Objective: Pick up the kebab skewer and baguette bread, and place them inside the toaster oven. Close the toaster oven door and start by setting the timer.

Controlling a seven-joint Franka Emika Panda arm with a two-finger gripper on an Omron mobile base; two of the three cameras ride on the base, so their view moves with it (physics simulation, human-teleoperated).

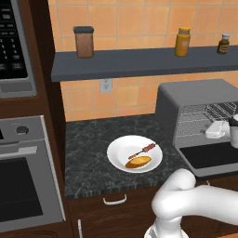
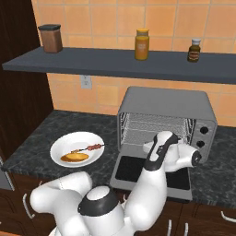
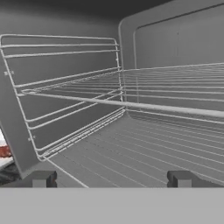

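Observation:
The toaster oven (image 2: 166, 99) stands on the counter with its door (image 2: 131, 171) folded down flat and the wire rack (image 3: 144, 94) bare. My gripper (image 3: 111, 178) hovers over the lowered door at the oven's mouth, facing inward, open with nothing between its fingers. To the left a white plate (image 2: 57, 150) carries the baguette bread (image 2: 74, 157), a stubby golden loaf, and the kebab skewer (image 2: 90, 148) lying just behind it. Both also show in the left base view, the baguette bread (image 1: 138, 161) and the kebab skewer (image 1: 143, 150) on the plate (image 1: 116, 155).
Two dark knobs (image 2: 202, 130) sit on the toaster oven's right panel. A grey wall shelf (image 2: 115, 62) above holds a brown canister (image 2: 50, 38), a yellow jar (image 2: 142, 44) and a small bottle (image 2: 195, 50). A built-in steel oven (image 1: 23, 186) and a keypad microwave (image 1: 11, 42) stand at the far left.

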